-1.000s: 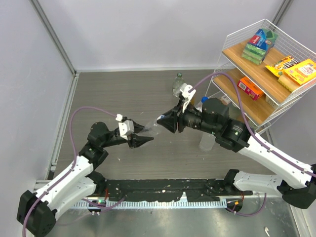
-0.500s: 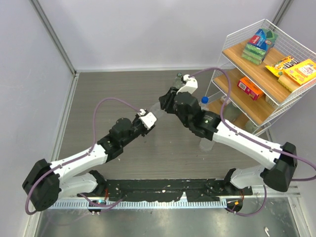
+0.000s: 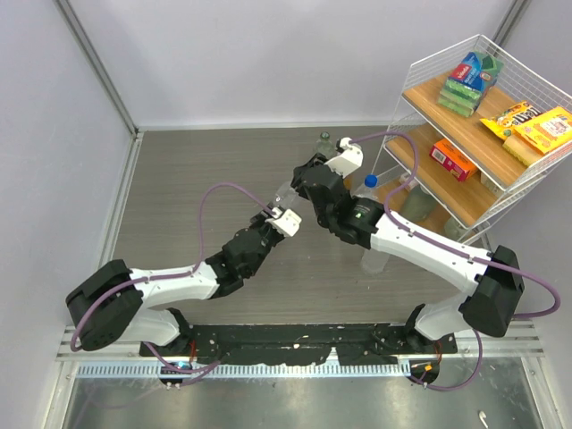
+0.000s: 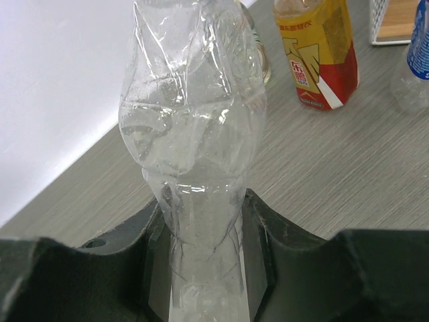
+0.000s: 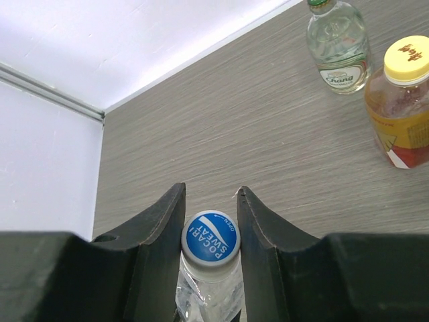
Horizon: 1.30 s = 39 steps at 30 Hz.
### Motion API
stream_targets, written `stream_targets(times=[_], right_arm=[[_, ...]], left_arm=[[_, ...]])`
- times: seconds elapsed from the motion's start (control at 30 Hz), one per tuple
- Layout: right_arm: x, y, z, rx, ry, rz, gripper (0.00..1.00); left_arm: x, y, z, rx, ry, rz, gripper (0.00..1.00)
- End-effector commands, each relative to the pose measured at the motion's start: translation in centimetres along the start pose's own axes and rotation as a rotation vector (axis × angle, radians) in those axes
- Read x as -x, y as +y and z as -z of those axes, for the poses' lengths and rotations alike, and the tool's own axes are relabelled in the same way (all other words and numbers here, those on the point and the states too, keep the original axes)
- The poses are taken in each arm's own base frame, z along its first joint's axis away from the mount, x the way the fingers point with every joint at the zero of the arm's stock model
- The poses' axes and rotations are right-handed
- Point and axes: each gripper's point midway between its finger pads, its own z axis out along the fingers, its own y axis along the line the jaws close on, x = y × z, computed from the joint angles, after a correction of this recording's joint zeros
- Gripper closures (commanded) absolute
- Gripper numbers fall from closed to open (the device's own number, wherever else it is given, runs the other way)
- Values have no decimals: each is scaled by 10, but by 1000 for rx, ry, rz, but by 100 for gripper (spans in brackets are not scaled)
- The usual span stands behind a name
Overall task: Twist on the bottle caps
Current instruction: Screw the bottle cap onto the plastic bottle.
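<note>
Fingers (image 4: 258,235) of left gripper (image 4: 204,201) part-closed, clamping crumpled clear plastic bottle (image 4: 194,121) above grey table (image 3: 197,170); right gripper (image 5: 209,191) pinches its white round cap with blue centre (image 5: 210,237). Both arms have reached forward, holds unchanged: cap seated, tightening likely.

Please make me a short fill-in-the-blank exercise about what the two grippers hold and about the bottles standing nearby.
1. The left gripper grips a ____, crumpled bottle.
2. The blue-centred cap held in the right gripper reads Pocari ____.
3. The amber bottle carries a ____ cap.
Missing words: clear; Sweat; yellow.
</note>
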Motion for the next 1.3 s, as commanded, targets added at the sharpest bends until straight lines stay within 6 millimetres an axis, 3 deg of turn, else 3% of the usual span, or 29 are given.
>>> stream_targets(times=[0.0, 0.07, 0.17, 0.37, 0.6, 0.7, 0.83, 0.93, 0.97, 1.0, 1.03, 1.17, 1.27], right_arm=[[-23, 24, 8, 109, 84, -39, 88], [-23, 29, 13, 146, 101, -18, 85], [-26, 38, 19, 212, 135, -2, 68], [-27, 40, 22, 234, 142, 51, 61], [-25, 37, 19, 212, 137, 100, 39], [-24, 37, 19, 212, 130, 107, 43], [-23, 41, 21, 228, 118, 97, 71], [-18, 40, 20, 215, 96, 108, 92], [-17, 38, 20, 211, 87, 124, 93], [-14, 37, 20, 207, 77, 147, 96], [-12, 35, 21, 206, 68, 160, 97], [-4, 17, 24, 184, 39, 331, 98], [-11, -4, 26, 206, 22, 526, 98]], left_arm=[[88, 18, 9, 56, -325, 166, 100], [89, 18, 10, 58, -326, 189, 100], [85, 17, 7, 63, -304, 200, 100], [80, 19, 2, 92, -272, 229, 100], [81, 17, 2, 86, -274, 239, 100], [80, 16, 3, 74, -269, 233, 100], [77, 17, 3, 83, -252, 252, 100], [77, 20, 6, 90, -253, 288, 62], [76, 21, 8, 90, -250, 305, 49], [76, 20, 11, 78, -248, 319, 16], [78, 21, 15, 66, -249, 336, 1], [75, 18, 37, -25, -159, 417, 0], [70, 14, 64, -105, -113, 520, 0]])
